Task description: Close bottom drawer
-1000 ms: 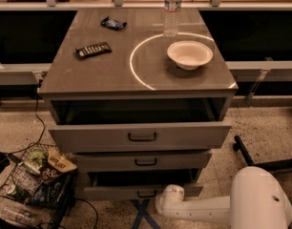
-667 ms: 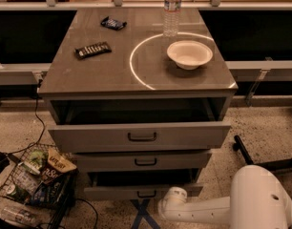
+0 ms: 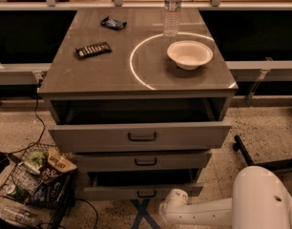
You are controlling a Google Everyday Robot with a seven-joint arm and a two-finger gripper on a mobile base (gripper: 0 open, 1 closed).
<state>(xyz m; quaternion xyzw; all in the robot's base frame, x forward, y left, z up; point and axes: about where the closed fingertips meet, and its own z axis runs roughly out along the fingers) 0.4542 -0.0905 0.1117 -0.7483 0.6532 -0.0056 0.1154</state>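
Note:
The bottom drawer is the lowest of the grey cabinet's three. It stands partly pulled out, with a dark gap above its short front and a small dark bar handle. My white arm reaches in from the lower right. Its rounded end joint sits just right of and below the drawer's handle, close to the front. My gripper is out of view, beneath the arm's end.
The wide top drawer is pulled out and the middle drawer sits slightly out. On the cabinet top are a bowl, a water bottle and two snack bars. A wire basket of snacks stands on the floor at left, and a black leg at right.
The arm's end joint has shifted slightly to the right near the bottom drawer's front. The drawers have not visibly moved.

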